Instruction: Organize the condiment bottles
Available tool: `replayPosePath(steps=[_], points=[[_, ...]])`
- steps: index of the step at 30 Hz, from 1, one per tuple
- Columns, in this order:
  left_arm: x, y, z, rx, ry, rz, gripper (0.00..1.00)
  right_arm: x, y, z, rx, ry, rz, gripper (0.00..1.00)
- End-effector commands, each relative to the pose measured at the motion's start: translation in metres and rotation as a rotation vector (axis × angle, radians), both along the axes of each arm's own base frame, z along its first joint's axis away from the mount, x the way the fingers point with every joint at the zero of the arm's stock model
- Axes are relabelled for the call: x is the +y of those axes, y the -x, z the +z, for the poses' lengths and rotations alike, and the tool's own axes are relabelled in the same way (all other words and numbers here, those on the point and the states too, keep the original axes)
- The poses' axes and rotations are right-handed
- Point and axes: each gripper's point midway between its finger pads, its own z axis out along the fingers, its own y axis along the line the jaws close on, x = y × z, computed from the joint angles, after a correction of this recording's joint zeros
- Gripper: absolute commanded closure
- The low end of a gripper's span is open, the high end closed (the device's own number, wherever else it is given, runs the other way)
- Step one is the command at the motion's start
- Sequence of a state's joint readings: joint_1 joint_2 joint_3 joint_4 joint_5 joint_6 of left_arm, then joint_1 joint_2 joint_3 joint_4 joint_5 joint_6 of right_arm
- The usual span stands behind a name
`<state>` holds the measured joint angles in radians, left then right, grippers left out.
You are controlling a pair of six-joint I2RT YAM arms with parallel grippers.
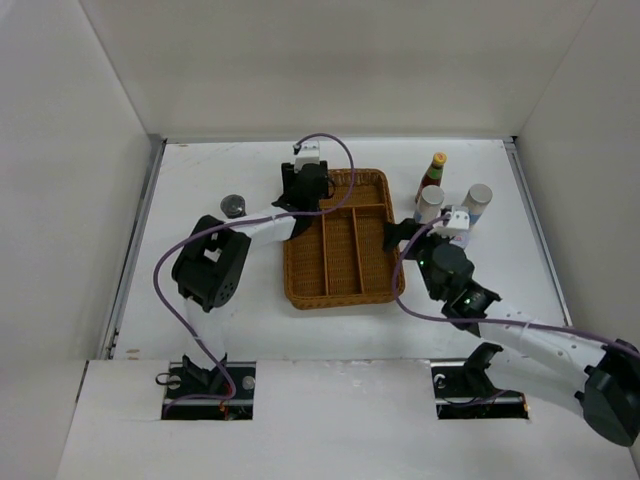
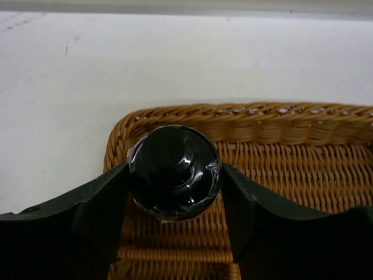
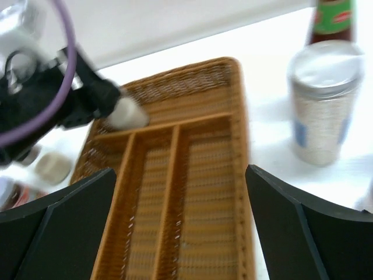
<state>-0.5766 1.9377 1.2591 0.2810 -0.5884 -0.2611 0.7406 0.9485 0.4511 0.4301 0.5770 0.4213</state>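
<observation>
**Left arm.** The left gripper is clamped on the black-capped bottle. Both fingers bear on it from either side, near the cap. Holding it this high keeps the body upright below the jaws, so you can lower it straight down.

The far corner of the wicker tray lies directly beneath the gripper. The woven rim runs just ahead of the fingertips and curves round to their left. This position suits a placement tight into the corner, which would leave the rest of that compartment free. The wrist view does not show whether the bottle's base rests on the tray floor or hangs above it. Confirm this before you release.

**Right arm.** The right gripper holds nothing, and its fingers are spread wide. The tray's long compartments lie straight ahead of it.

- Ahead and to its right, a white-capped jar with a blue label stands upright on the table.
- The red bottle stands just beyond that jar.

Both are outside the tray. The wide stance suits an approach to the jar, which is probably this arm's next pick.

**Remaining items.** A grey-lidded jar stands on the table near the left gripper, to its left and outside the tray.

**Progress.** Judge the task as early. Keep the arms apart over the tray.
</observation>
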Motion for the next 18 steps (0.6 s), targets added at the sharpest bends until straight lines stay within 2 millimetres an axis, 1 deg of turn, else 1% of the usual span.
replayPosePath(steps=[1, 2, 4, 5, 7, 9, 11, 13, 15, 18], points=[[0.003, -0.016, 0.050, -0.140, 0.060, 0.047, 0.51, -0.022, -0.017, 0.027, -0.006, -0.037, -0.112, 0.00], [0.003, -0.016, 0.045, -0.133, 0.054, 0.050, 0.43, -0.030, -0.024, 0.027, 0.009, -0.025, -0.145, 0.00], [0.001, -0.012, 0.040, -0.125, 0.049, 0.044, 0.22, -0.047, -0.037, 0.029, 0.032, 0.000, -0.215, 0.00], [0.000, -0.009, 0.044, -0.132, 0.057, 0.042, 0.14, -0.058, -0.044, 0.030, 0.039, 0.011, -0.262, 0.00], [-0.002, 0.000, 0.059, -0.167, 0.088, 0.032, 0.05, -0.076, -0.058, 0.033, 0.058, 0.052, -0.328, 0.00], [-0.008, 0.014, 0.081, -0.204, 0.123, 0.003, 0.01, -0.089, -0.072, 0.037, 0.074, 0.091, -0.377, 0.00], [-0.014, 0.031, 0.103, -0.240, 0.157, -0.023, 0.00, -0.093, -0.082, 0.036, 0.100, 0.140, -0.395, 0.00], [-0.016, 0.046, 0.121, -0.276, 0.189, -0.047, 0.00, -0.098, -0.092, 0.032, 0.135, 0.186, -0.413, 0.00], [-0.014, 0.059, 0.133, -0.299, 0.215, -0.060, 0.00, -0.099, -0.102, 0.021, 0.175, 0.219, -0.417, 0.00], [-0.008, 0.075, 0.135, -0.303, 0.246, -0.064, 0.00, -0.108, -0.112, 0.004, 0.222, 0.246, -0.436, 0.00]])
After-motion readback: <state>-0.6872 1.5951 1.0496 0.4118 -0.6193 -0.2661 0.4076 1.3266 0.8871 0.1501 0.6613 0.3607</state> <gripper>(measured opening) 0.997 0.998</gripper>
